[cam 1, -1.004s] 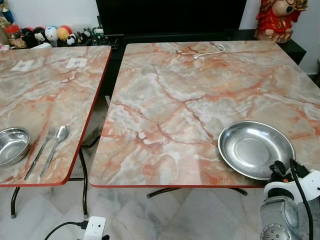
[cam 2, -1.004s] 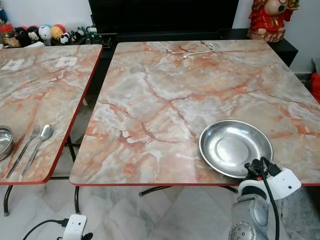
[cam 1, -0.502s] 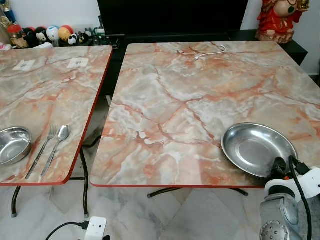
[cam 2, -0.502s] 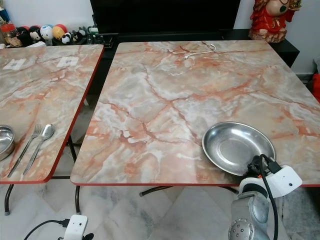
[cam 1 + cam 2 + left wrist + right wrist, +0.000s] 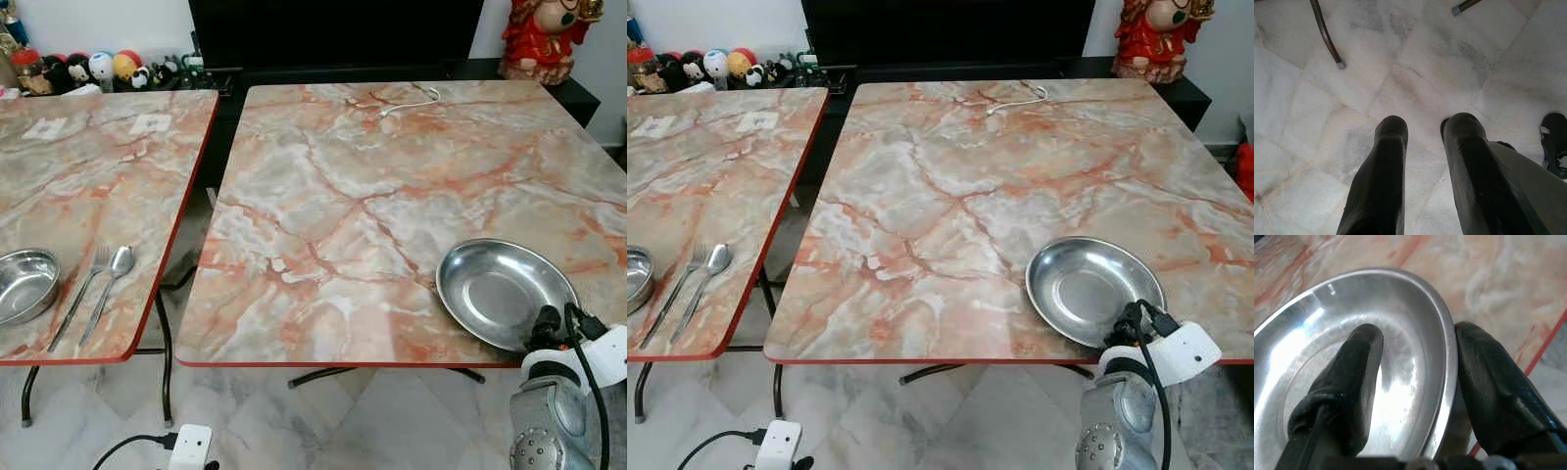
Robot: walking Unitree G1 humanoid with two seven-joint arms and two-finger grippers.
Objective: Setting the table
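A shallow steel plate lies at the near right corner of the marbled table. My right gripper straddles the plate's near rim, one finger inside the dish and the other against the outside of the rim; it is open, with a wide gap. Its wrist sits just off the table edge. On the left table rest a steel bowl, a fork and a spoon. My left gripper hangs over the floor, fingers slightly apart, holding nothing.
A white cable lies at the far edge of the right table. A gap separates the two tables. Small figurines and a red statue stand behind. The white housing on my left wrist is above the marble floor.
The plate has slid slightly to the right on the table, and my right wrist has shifted right with it. The left table's items are unchanged.
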